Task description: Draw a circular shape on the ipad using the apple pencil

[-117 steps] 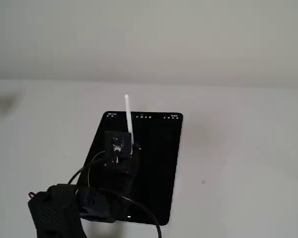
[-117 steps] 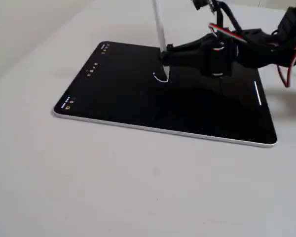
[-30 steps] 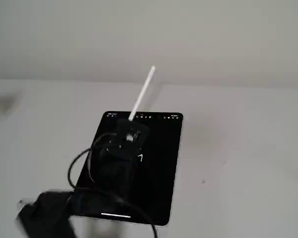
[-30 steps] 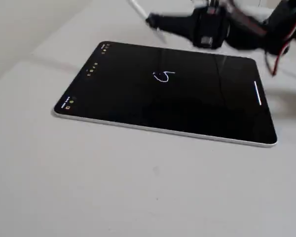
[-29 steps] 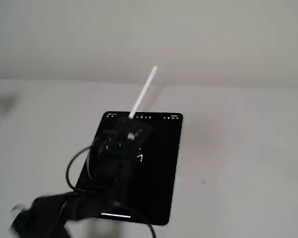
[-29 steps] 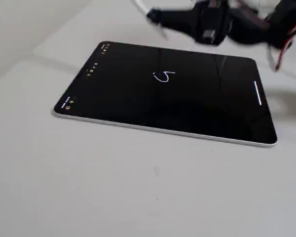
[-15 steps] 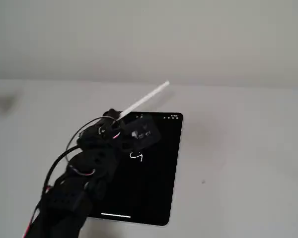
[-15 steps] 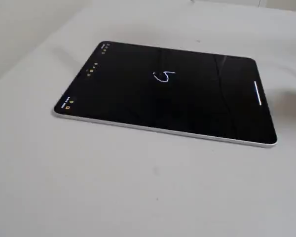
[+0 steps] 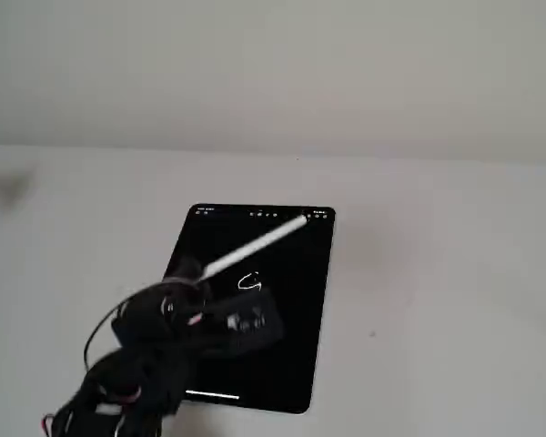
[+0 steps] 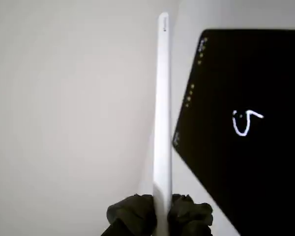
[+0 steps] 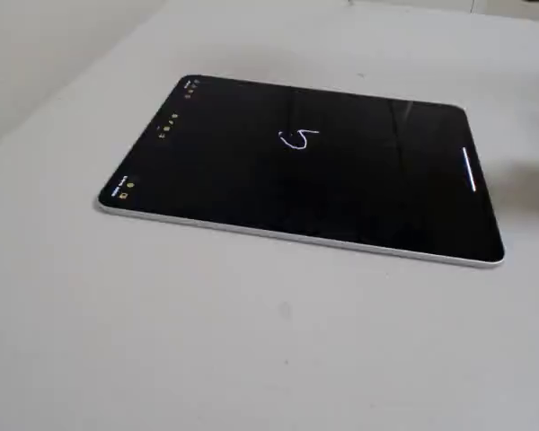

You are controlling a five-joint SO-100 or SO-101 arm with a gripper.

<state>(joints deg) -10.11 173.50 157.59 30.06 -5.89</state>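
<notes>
Gripping the apple pencil [image 10: 162,113] near one end, the jaws [image 10: 161,209] are pinched onto the white rod, one black finger on each side, as the wrist view shows. You see the rest of the rod running straight out from the jaws; which end is the writing tip cannot be told.

In a fixed view the apple pencil [image 9: 255,244] slants over the ipad [image 9: 291,364], and no contact with the glass can be confirmed. The ipad [image 11: 251,193] lies flat on the tabletop [image 11: 251,350], toolbar icons along one short edge. The circular shape [image 11: 298,139], a small white loop with a short tail, sits near mid-screen and looks only roughly round.

Handling, as a judgement:
- Treat the rod as light, stiff and smooth; it may slide or rotate in the jaws under side load.
- A hold nearer the writing end would likely reduce wobble.
- Keep contact pressure low; the glass is hard and the tablet may skid.

Clearance: the tabletop around the tablet looks open on all visible sides. Keep strokes well inside the silver edge [image 11: 287,235] and away from the toolbar icons [image 11: 166,126].
</notes>
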